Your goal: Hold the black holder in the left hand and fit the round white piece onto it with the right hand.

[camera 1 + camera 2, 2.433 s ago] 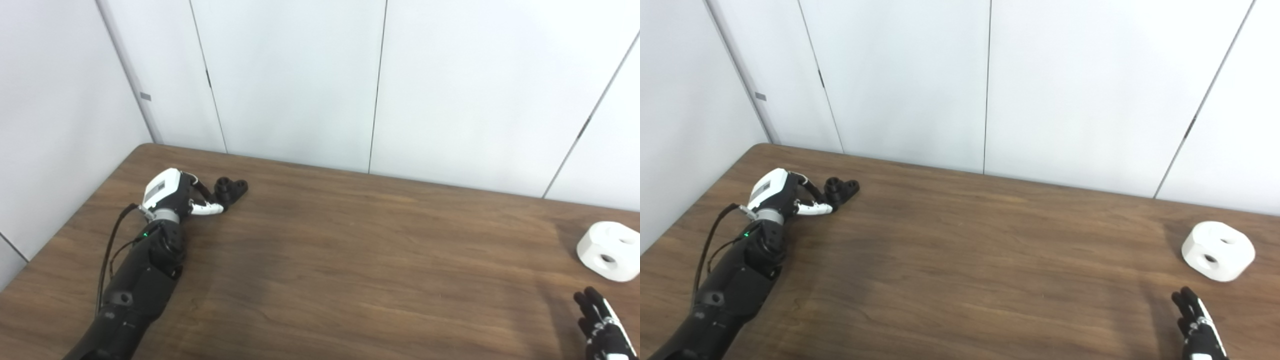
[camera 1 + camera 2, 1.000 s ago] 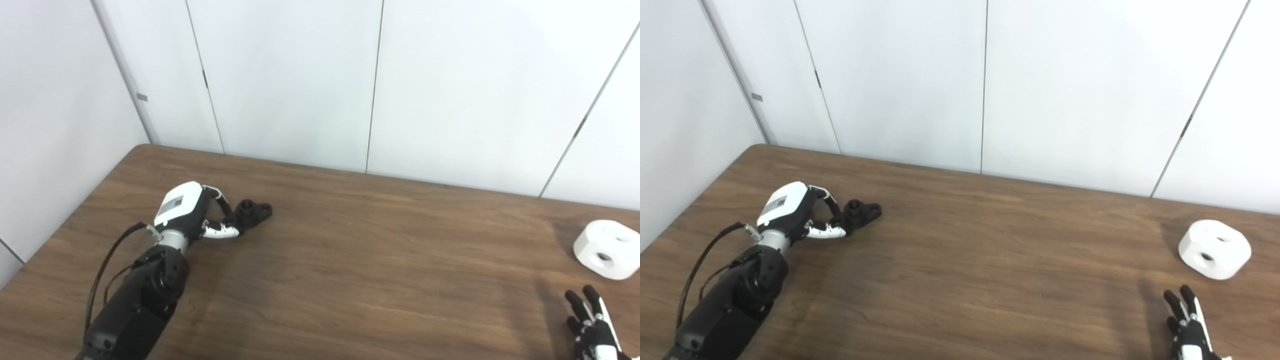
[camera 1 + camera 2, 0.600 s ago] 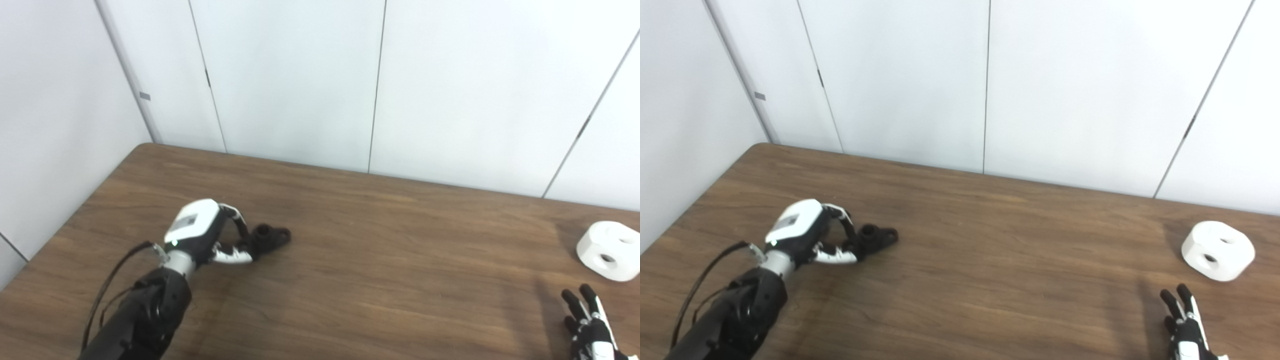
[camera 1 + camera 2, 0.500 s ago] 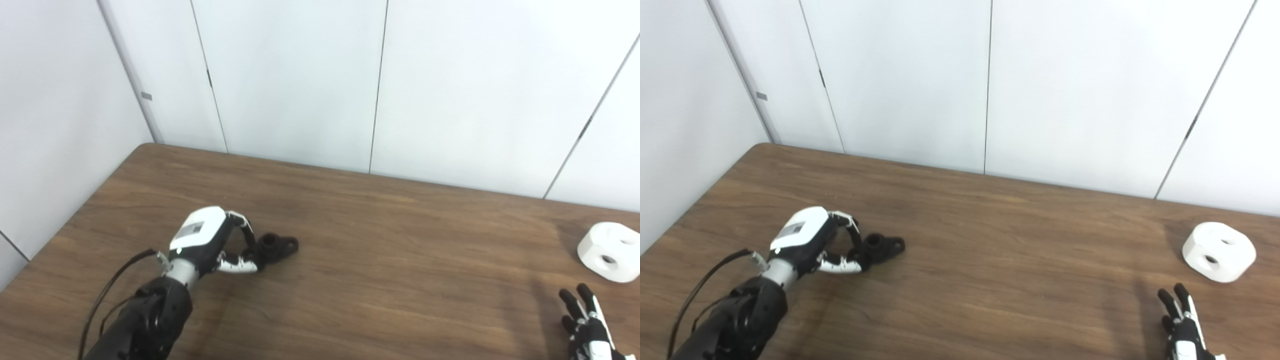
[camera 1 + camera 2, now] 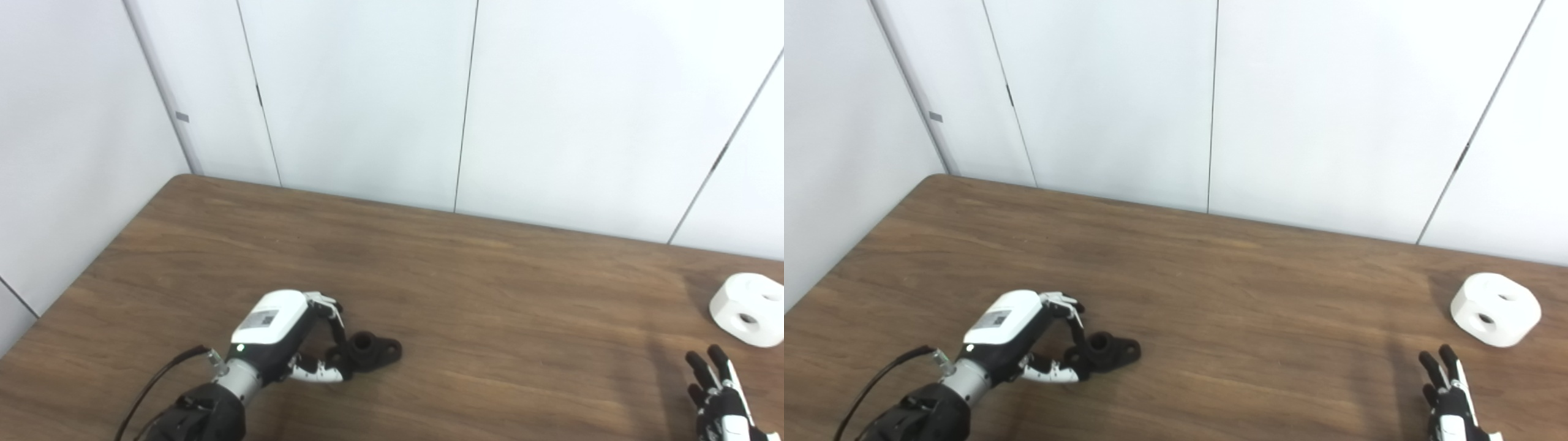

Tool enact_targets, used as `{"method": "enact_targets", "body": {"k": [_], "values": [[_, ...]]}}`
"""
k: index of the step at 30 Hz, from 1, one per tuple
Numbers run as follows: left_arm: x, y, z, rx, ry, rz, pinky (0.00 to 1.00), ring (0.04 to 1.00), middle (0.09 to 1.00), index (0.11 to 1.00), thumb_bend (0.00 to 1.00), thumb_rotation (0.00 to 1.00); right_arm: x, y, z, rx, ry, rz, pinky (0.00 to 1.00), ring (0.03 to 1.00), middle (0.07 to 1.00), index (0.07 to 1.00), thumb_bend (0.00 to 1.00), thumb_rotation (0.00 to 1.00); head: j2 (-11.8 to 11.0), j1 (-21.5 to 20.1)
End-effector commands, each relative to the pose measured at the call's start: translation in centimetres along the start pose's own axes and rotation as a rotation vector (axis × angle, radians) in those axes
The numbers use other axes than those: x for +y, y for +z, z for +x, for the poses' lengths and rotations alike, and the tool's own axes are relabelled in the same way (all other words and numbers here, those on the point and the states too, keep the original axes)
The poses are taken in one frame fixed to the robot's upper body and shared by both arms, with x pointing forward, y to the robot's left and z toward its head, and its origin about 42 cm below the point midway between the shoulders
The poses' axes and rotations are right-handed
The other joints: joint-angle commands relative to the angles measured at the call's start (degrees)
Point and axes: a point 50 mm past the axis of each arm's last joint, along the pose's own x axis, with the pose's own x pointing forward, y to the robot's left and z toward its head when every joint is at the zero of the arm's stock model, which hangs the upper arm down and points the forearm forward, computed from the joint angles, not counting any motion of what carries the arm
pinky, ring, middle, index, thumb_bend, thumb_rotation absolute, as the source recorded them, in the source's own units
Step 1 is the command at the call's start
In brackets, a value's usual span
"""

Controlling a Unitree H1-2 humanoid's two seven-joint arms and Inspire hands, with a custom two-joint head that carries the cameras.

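Left hand point(image 5: 278, 334) pinching black holder point(image 5: 370, 351), white piece point(image 5: 748, 309) far right

We see a brown wooden bench point(image 5: 490, 294). A small black holder point(image 5: 372, 351) sits on it near the front left. A round white piece point(image 5: 748, 309) with holes lies on it far off at the right edge.

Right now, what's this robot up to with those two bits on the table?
The left hand pinches the black holder low over the wooden table. The round white piece sits untouched at the table's far right. The right hand hovers near it, fingers apart, holding nothing.
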Motion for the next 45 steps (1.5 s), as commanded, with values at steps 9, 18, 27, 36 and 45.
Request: {"method": "enact_targets", "body": {"k": [9, 18, 27, 36, 45], "values": [[-2.4, 3.8, -1.6, -0.161, 0.007, 0.011, 0.87, 0.858, 0.784, 0.485, 0.52, 0.04, 0.8, -0.3, -2.4, 0.006, -0.026, -0.009, 1.0, 1.0, 0.923, 0.977, 0.44, 0.99, 2.15, -4.68], [-4.6, 5.5, -2.3, -0.227, -0.012, -0.03, 0.85, 0.842, 0.768, 0.485, 0.52, 0.04, 1.3, -0.5, -2.5, 0.011, -0.033, -0.026, 1.0, 0.959, 0.893, 0.957, 0.55, 0.96, 4.86, -10.18], [-6.8, 6.4, -3.0, -0.224, -0.031, -0.088, 0.84, 0.85, 0.775, 0.486, 0.52, 0.04, 1.6, 0.1, -2.6, 0.026, -0.037, -0.032, 1.0, 0.979, 0.896, 0.945, 0.55, 0.97, 7.42, -11.89], [-9.1, 6.0, -3.2, -0.178, -0.014, -0.118, 0.84, 0.853, 0.784, 0.486, 0.52, 0.04, 1.0, 0.5, -2.6, 0.02, -0.057, -0.055, 1.0, 0.94, 0.882, 0.92, 0.58, 0.96, 7.36, -13.06], [-10.6, 5.5, -3.2, -0.178, -0.018, -0.112, 0.84, 0.841, 0.78, 0.486, 0.52, 0.04, 0.6, 1.8, -2.0, 0.005, -0.067, -0.083, 1.0, 0.953, 0.887, 0.899, 0.58, 0.88, 5.13, -16.13]]}}
